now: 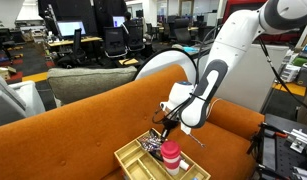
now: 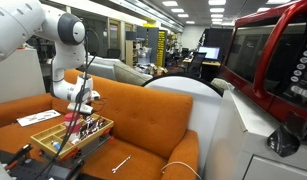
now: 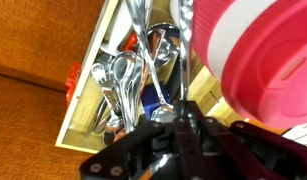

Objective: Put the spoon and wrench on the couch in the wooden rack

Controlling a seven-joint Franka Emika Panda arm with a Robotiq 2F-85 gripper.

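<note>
My gripper [image 3: 169, 128] hangs over the wooden rack [image 3: 85, 112] and is shut on the thin metal handle of a spoon [image 3: 183, 91], held just above the compartment of cutlery. In both exterior views the gripper [image 1: 161, 124] [image 2: 81, 108] is low over the rack [image 1: 129, 156] [image 2: 39, 137], which lies on the seat of the orange couch [image 1: 83, 110] [image 2: 153, 115]. The wrench [image 2: 121, 163] lies loose on the couch seat, apart from the rack.
A pink-red cup [image 3: 255, 52] [image 1: 170, 155] stands in the rack right beside the gripper. Several spoons [image 3: 121, 80] lie in the compartment below. A grey-green sofa [image 1: 88, 78] stands behind the couch. A red microwave [image 2: 273, 50] is close to the camera.
</note>
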